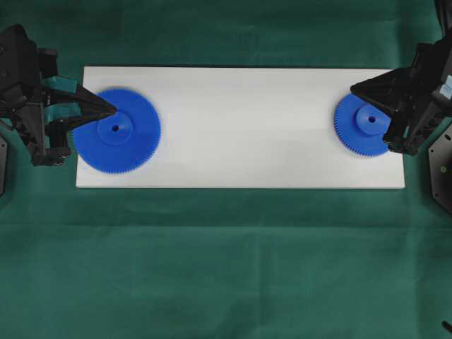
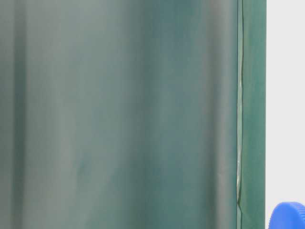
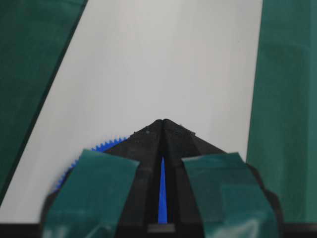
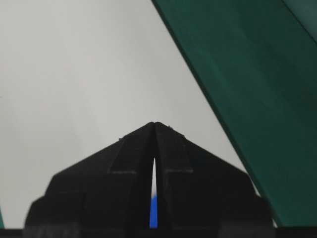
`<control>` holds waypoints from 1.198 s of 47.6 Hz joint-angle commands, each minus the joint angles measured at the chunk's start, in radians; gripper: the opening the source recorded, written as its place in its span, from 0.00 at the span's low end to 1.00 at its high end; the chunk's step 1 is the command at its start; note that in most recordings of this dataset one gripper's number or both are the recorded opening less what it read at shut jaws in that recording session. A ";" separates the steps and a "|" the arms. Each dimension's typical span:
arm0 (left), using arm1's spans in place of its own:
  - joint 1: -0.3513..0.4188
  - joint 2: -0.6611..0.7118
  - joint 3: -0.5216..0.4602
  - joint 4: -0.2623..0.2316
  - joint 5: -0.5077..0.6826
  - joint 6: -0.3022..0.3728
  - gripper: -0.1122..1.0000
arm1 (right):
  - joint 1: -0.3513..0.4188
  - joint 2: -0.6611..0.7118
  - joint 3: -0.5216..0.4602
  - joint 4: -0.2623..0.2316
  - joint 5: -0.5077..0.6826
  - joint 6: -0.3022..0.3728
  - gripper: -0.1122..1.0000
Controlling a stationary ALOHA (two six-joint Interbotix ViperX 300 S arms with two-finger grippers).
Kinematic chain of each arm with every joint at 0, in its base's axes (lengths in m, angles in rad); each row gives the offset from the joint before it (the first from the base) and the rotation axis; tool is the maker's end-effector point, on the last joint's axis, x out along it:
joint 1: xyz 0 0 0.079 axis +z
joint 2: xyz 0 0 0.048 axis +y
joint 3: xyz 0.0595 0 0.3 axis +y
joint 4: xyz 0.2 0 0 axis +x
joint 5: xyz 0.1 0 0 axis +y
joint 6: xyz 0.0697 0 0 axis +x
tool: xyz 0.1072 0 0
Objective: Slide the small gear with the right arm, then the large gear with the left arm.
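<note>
L gripper point(image 1: 111, 110) clenched, tips together, w/ nothing between; its point sits over the large gear point(image 1: 120, 139), just short of the hub, gear mostly under and beyond it at the white board point(image 1: 247, 127) end. R gripper point(image 1: 353, 88) also pinched closed, empty, its tip over the small gear point(image 1: 357, 131) edge, hub just beside it.

Small gear point(image 1: 359, 131) flat, board's right end; large gear point(image 1: 121, 138) left.
</note>
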 commanded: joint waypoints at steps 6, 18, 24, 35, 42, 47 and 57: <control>0.012 0.003 0.018 -0.002 -0.006 0.000 0.10 | 0.002 0.000 -0.002 -0.003 -0.018 -0.002 0.55; 0.041 0.124 0.049 -0.002 -0.009 -0.026 0.10 | 0.002 0.005 0.003 -0.003 -0.035 0.002 0.55; 0.046 0.178 0.049 -0.002 -0.011 -0.028 0.10 | 0.002 0.005 0.005 -0.003 -0.035 0.005 0.55; 0.054 0.242 0.064 -0.002 -0.037 -0.031 0.10 | 0.002 0.006 0.011 -0.003 -0.037 0.006 0.55; 0.055 0.282 0.074 -0.002 -0.083 -0.035 0.10 | 0.002 0.006 0.015 -0.002 -0.037 0.006 0.55; 0.055 0.313 0.074 -0.002 -0.098 -0.037 0.10 | 0.000 0.006 0.018 -0.002 -0.037 0.009 0.55; 0.061 0.341 0.072 -0.002 -0.100 -0.037 0.10 | 0.002 0.006 0.025 0.000 -0.037 0.009 0.55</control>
